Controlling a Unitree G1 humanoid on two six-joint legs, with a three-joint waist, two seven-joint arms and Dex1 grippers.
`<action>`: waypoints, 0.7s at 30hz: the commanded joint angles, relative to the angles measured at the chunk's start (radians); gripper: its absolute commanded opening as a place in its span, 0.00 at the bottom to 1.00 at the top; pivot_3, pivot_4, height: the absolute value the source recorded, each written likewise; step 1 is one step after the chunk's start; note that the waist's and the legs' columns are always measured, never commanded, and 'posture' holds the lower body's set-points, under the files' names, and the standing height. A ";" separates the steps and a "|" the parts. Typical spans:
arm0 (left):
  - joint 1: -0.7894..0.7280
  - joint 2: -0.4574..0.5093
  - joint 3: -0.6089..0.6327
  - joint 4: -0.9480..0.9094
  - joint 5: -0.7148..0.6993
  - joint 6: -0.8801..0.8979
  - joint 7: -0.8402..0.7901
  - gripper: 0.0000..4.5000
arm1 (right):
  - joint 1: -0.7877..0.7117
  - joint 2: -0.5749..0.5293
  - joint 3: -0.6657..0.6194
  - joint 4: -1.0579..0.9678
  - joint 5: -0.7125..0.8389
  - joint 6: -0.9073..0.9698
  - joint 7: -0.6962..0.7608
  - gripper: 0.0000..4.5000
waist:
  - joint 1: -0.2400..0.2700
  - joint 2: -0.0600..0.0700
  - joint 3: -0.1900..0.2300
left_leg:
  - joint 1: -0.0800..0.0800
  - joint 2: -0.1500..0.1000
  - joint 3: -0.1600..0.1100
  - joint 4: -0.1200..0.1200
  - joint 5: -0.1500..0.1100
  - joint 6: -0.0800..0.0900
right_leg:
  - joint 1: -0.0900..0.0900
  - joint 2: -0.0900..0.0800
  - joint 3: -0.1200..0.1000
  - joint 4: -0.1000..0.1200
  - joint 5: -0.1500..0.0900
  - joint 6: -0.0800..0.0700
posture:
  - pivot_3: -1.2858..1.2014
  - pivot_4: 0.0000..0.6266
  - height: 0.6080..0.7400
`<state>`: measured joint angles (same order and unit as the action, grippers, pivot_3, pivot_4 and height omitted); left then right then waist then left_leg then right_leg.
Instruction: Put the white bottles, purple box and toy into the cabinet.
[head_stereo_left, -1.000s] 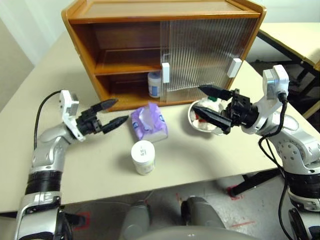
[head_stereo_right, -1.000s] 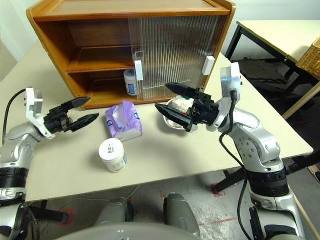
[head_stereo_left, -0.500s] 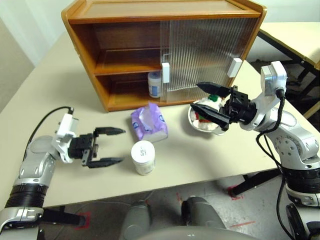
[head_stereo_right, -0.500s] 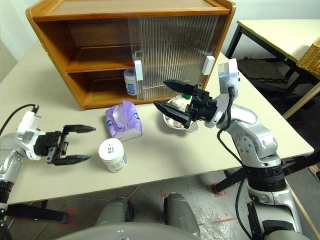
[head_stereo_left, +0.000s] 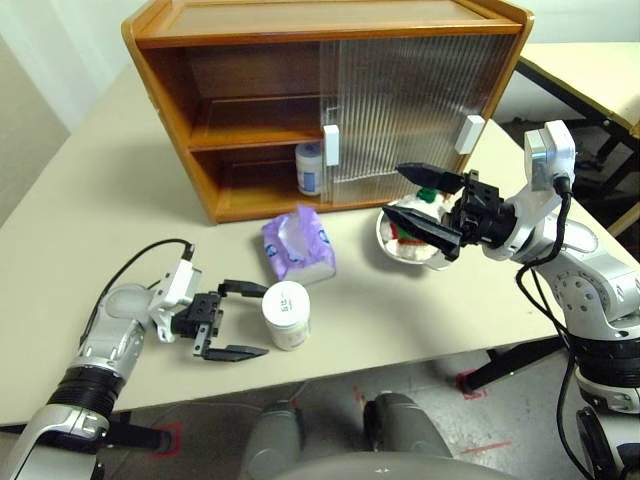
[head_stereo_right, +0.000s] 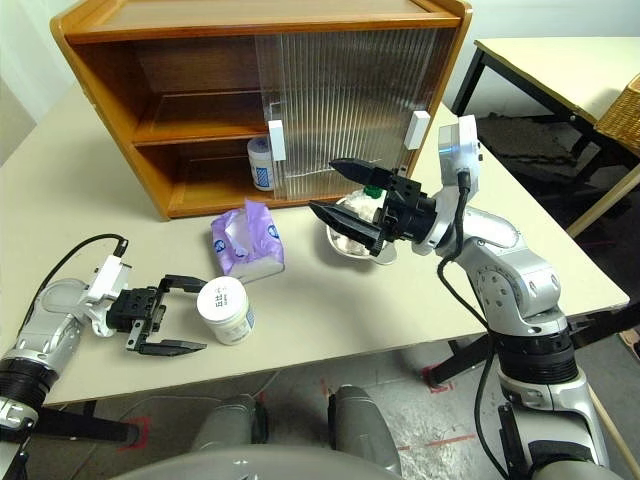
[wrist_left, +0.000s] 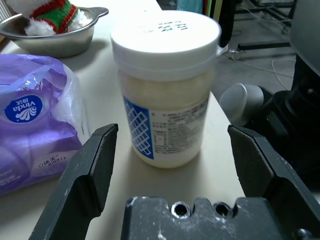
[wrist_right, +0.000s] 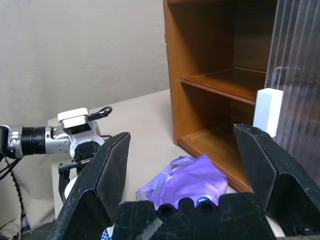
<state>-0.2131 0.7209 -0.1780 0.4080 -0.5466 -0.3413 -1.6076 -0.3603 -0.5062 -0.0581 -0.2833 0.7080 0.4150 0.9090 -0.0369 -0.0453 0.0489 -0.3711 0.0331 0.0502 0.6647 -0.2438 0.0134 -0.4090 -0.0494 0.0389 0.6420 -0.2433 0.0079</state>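
One white bottle (head_stereo_left: 286, 313) stands near the table's front edge. My left gripper (head_stereo_left: 262, 320) is open and level beside it, a finger on each side of the bottle and apart from it. A second white bottle (head_stereo_left: 310, 168) stands on the cabinet's (head_stereo_left: 330, 30) lower floor, next to the door handle. The purple box (head_stereo_left: 297, 243) lies in front of the cabinet. The toy (wrist_left: 50, 12) sits in a metal bowl (wrist_left: 55, 42). My right gripper (head_stereo_left: 394, 190) hangs open above that bowl and holds nothing.
Both ribbed sliding doors (head_stereo_left: 410, 100) cover the cabinet's right half, leaving the left half open with a bare upper shelf (head_stereo_left: 250, 130). A second table (head_stereo_left: 590, 70) stands at the right. The table edge runs just in front of the near bottle.
My left gripper has dropped and swung right and toward me, turning to point at the near bottle, its fingers now flanking it. The right arm has stayed put.
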 joint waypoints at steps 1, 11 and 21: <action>-0.004 -0.007 -0.014 -0.015 0.012 0.002 -0.007 0.99 | 0.006 -0.006 -0.015 -0.023 0.005 0.006 -0.007 1.00 | -0.001 0.000 0.000 | 0.000 0.000 0.000 0.000 0.000 0.000 | 0.000 0.000 0.000 0.000 0.000 0.000 | 0.51 0.00 1.00; -0.024 -0.075 -0.007 0.024 0.054 0.017 -0.007 0.99 | 0.005 -0.011 -0.020 -0.021 0.004 0.003 -0.013 1.00 | 0.000 0.001 -0.001 | 0.000 0.000 0.000 0.000 0.001 0.001 | 0.000 0.000 0.000 0.000 0.000 0.001 | 0.51 0.00 1.00; -0.072 -0.125 -0.008 0.145 0.094 -0.018 -0.007 0.99 | 0.012 -0.016 -0.027 -0.033 0.006 0.002 -0.023 1.00 | -0.003 0.001 -0.001 | 0.000 0.000 0.000 0.000 0.001 0.001 | 0.000 0.000 0.000 0.000 0.000 0.001 | 0.50 0.00 1.00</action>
<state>-0.2705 0.6021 -0.1795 0.5278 -0.4683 -0.3471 -1.6080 -0.3576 -0.5133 -0.0630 -0.2956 0.7094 0.4150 0.8907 -0.0395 -0.0439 0.0480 -0.3711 0.0328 0.0504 0.6650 -0.2433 0.0143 -0.4088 -0.0490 0.0392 0.6420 -0.2432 0.0085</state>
